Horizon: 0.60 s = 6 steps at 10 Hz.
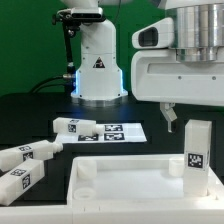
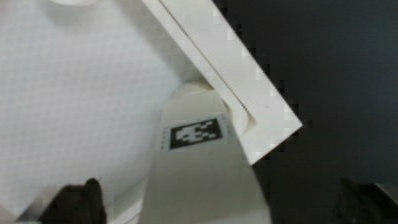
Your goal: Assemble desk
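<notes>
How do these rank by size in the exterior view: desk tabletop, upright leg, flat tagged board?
1. tabletop, by far the largest.
2-3. upright leg and marker board look about alike. The leg stands nearer the camera, so I won't rank those two.

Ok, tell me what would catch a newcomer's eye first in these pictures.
First the big white gripper filling the exterior view's upper right, its jaws open above a single upright leg that stands at a corner of the tabletop panel. Next, three loose legs with black-and-white tags lie at the exterior view's left, two on the dark table and one on the marker board.
</notes>
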{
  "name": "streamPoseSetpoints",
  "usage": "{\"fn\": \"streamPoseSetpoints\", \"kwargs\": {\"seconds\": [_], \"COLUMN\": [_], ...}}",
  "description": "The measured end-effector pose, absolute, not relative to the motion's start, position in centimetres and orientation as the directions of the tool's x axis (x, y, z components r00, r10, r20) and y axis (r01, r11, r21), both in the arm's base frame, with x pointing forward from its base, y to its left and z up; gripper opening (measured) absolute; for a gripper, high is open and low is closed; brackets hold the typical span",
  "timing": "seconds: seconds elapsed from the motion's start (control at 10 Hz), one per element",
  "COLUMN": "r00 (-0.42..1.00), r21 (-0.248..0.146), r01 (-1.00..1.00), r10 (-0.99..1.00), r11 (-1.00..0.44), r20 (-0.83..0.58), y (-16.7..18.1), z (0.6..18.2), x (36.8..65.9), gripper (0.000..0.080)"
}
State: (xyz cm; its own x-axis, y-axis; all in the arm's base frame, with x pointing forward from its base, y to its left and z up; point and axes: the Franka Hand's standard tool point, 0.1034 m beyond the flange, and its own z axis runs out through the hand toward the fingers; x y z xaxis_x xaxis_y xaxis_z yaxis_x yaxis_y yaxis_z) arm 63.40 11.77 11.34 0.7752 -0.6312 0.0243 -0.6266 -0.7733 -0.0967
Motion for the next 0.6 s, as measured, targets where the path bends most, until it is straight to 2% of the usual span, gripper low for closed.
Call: {"fn": "streamPoseSetpoints", "kwargs": {"seconds": [0.1,0.2,0.3,0.4,0.5,0.6], "r00": [0.774,0.752,0.712,0.664,0.605,0.467], "r21": [-0.097,-0.099,-0.1,-0.099,-0.105,-0.114], "r01": [-0.629,-0.654,-0.697,-0.744,-0.792,-0.881], "r10": [-0.633,-0.658,-0.702,-0.748,-0.796,-0.883], "r11": [-0.772,-0.75,-0.71,-0.661,-0.601,-0.459], "r20": [0.024,0.02,0.013,0.005,-0.009,-0.045], "y": [11.64,11.67,11.75,11.74,11.75,11.5], "z": [11.33,11.33,11.31,11.28,11.29,11.36], "x": [63.42,63.41,63.38,63.34,63.35,63.46], "gripper": [0.0501,0.0501,0.0324,0.0324,0.0285,0.0285]}}
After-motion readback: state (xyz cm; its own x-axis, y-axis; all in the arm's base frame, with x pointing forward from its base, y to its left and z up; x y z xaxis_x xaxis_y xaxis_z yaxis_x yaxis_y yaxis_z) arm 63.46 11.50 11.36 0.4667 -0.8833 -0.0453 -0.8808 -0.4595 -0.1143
